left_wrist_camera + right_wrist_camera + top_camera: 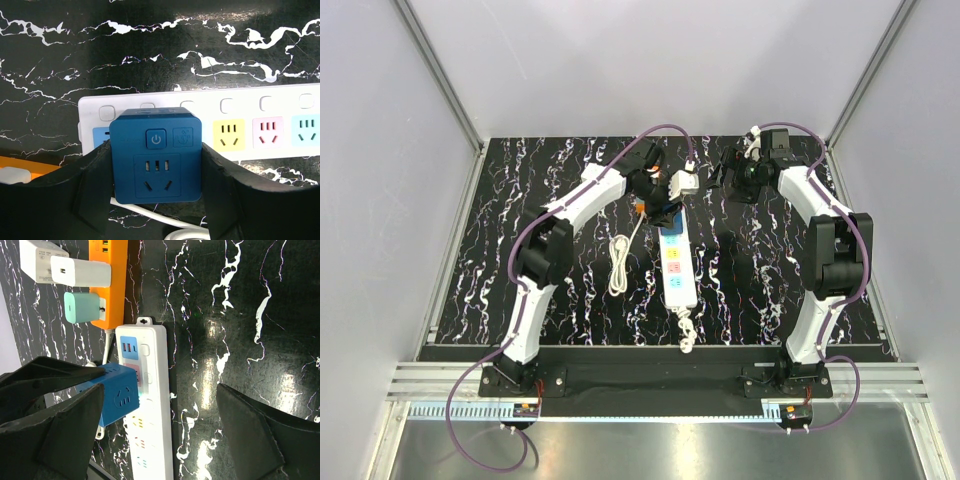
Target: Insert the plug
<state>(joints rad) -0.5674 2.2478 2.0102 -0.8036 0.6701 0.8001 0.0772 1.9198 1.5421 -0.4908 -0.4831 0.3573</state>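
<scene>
The left gripper [156, 172] is clamped on the plug [156, 155], a smooth blue plastic cube with rounded edges. It sits over a socket near the far end of the long white power strip [250, 107] at the centre of the table [150, 50]; whether it is seated cannot be told. The right gripper [160, 390] hangs spread wide over the black marbled surface.

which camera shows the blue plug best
Left wrist: the plug fills the centre, its front face clear, clamped in the left gripper with the power strip behind it. Right wrist shows its side, partly hidden. In top external the arm hides part of it.
</scene>
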